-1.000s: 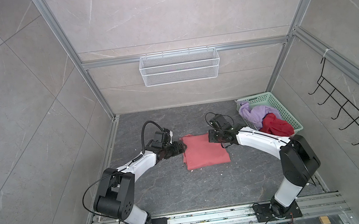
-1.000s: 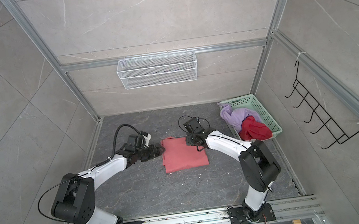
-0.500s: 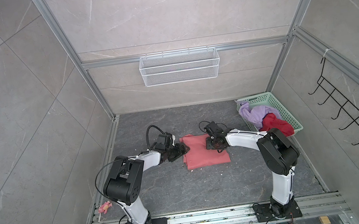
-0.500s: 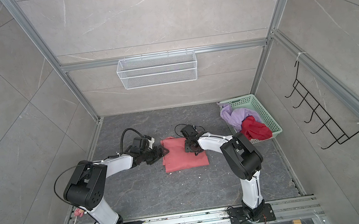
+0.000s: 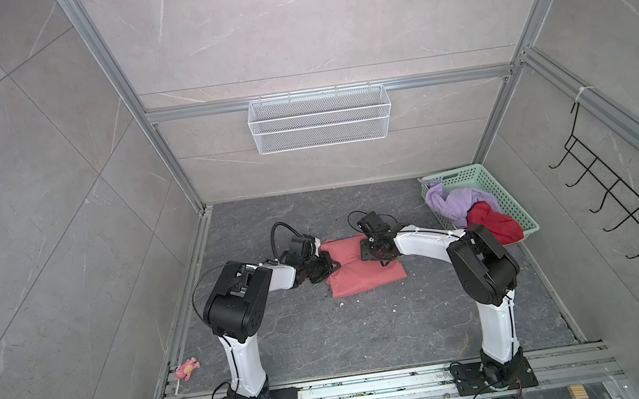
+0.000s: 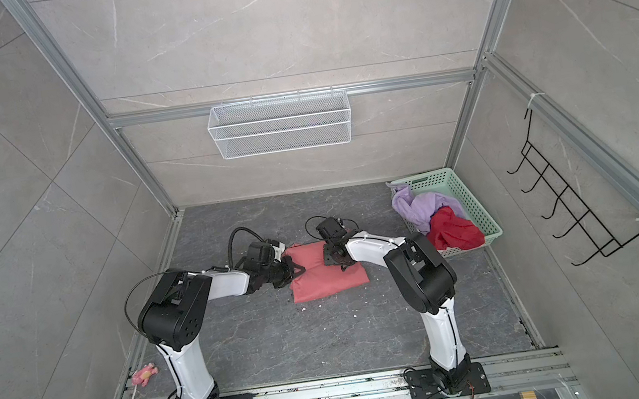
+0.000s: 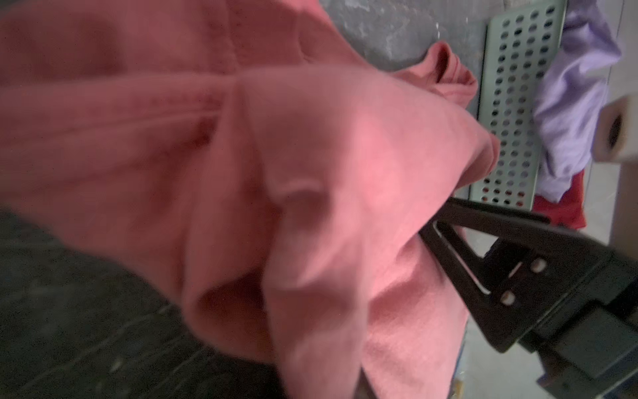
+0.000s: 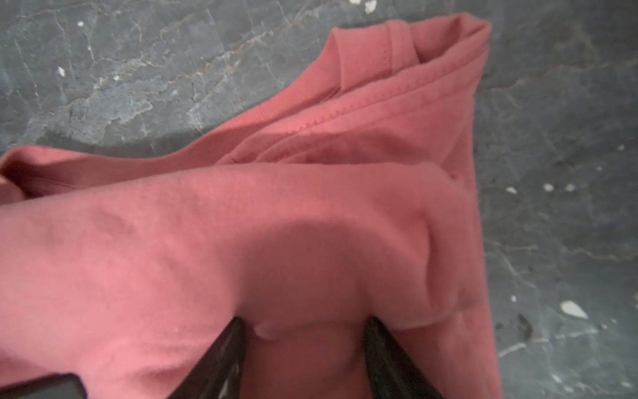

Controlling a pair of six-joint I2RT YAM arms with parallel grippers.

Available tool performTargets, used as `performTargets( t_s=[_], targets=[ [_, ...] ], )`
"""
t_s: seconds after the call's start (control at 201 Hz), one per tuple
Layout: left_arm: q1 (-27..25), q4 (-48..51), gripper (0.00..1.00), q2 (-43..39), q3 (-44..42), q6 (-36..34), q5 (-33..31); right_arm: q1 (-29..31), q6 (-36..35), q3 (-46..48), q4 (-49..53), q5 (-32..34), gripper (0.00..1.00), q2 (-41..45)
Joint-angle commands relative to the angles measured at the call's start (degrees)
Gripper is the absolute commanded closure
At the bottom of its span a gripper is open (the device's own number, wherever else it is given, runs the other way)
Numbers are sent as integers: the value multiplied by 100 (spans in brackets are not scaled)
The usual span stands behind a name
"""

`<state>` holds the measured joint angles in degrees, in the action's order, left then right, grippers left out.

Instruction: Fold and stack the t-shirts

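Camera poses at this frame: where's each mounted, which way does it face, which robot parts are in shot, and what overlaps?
Both top views: high at the front, looking down toward the back wall; both whole arms, left gripper, right gripper.
Left wrist: low at the salmon-pink t-shirt, facing the green basket; one black finger shows.
Right wrist: above the same t-shirt, looking down onto the floor; two fingers.
Shared: both wrist views see the t-shirt; left wrist and top views see the basket.
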<state>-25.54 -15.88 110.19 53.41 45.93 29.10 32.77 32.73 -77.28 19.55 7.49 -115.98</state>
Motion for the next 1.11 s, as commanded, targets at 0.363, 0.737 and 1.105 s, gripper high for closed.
performTargets(
  t_s=[0.363,0.737,1.105],
  targets=[
    [-75,1041,100,-44,1262,1109,-150,-322,902,225,116,-63,13,1819],
    [-88,761,100,363,2196,2571,117,-584,3826,3157,-3363,-2018,0,3178],
    [-138,810,100,284,2473,3124,-75,-364,4913,4632,-5913,-1749,0,2892]
  ],
)
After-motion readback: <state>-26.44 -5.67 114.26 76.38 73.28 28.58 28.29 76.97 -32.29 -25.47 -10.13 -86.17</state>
